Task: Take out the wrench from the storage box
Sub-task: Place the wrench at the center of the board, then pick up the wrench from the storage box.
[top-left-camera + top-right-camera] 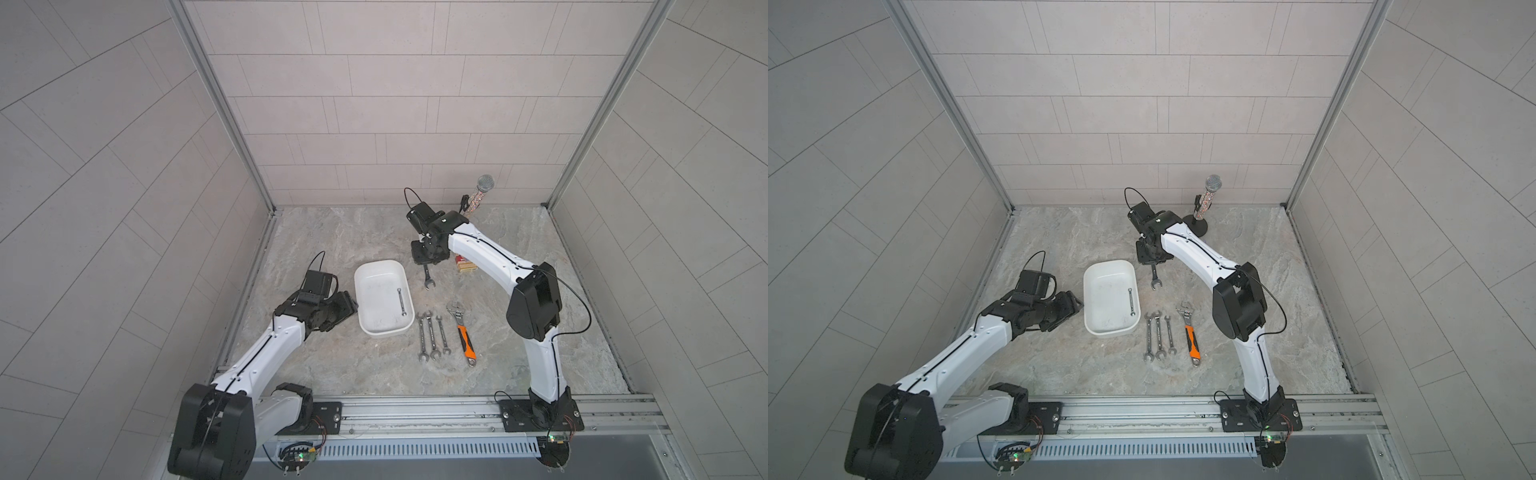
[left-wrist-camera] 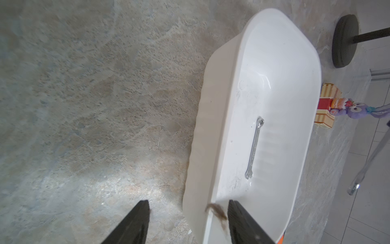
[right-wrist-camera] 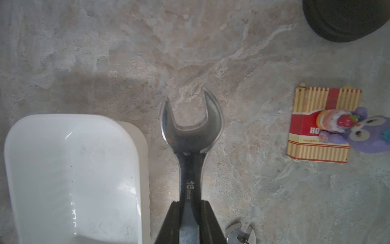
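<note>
A robot lab cell: panelled walls [image 1: 395, 104], aluminium rail [image 1: 415, 409] carrying the left arm [image 1: 266, 353] and right arm [image 1: 486, 253].

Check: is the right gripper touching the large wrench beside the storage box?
Touching. In the right wrist view the right gripper clamps the large wrench by its shank, a finger tight against each side with no gap.
</note>
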You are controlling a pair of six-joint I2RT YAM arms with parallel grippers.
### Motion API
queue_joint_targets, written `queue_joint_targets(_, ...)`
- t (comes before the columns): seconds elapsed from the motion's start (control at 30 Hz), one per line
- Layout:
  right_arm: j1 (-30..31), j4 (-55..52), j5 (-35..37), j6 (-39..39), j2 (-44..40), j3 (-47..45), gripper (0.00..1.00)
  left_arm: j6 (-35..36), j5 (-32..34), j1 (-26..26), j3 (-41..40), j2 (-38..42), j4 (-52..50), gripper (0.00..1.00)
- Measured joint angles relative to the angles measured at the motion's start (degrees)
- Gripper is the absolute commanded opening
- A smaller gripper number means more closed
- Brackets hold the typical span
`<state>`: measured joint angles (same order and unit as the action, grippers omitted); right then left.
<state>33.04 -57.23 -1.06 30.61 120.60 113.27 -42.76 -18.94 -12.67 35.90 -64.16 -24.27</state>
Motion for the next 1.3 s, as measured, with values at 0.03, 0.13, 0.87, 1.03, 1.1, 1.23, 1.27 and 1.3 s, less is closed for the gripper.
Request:
queue_joint_targets(0.03, -0.5, 0.5, -0.1, -0.1, 0.8, 0.0, 0.12, 0.0, 0.0, 0.0, 0.2, -0.3, 0.0, 0.67)
queue_joint_targets(0.13, -1.1, 2.4, -0.9, -0.2, 3.5, -0.2, 0.12, 0.0, 0.1, 0.0, 0.6, -1.3, 0.0, 0.69)
queue_joint_targets(0.87, -1.2, 13.0, -4.8, 2.1, 9.2, -8.7, 0.23, -0.5, -0.7, -0.4, 1.3, -3.5, 1.6, 0.65)
queue_joint_targets(1.03, -1.2, 13.9, -5.3, 2.4, 9.2, -8.7, 0.33, -1.2, -1.2, -1.0, 1.3, -3.8, 2.3, 0.61)
queue_joint_targets(1.1, -1.2, 13.9, -5.6, 2.3, 9.2, -8.7, 0.37, -1.4, -1.2, -1.3, 1.0, -3.9, 2.9, 0.59)
queue_joint_targets(1.23, -1.1, 13.0, -6.1, 2.0, 8.5, -8.7, 0.39, -2.3, -1.2, -1.5, -0.3, -3.9, 4.0, 0.53)
queue_joint_targets(1.27, -0.9, 12.6, -5.9, 1.8, 7.5, -9.1, 0.39, -2.4, -1.2, -1.6, -0.4, -3.9, 4.0, 0.51)
queue_joint_targets(1.3, -0.6, 12.3, -5.2, 1.5, 6.1, -9.9, 0.36, -2.6, -1.2, -1.7, -0.5, -3.9, 4.2, 0.49)
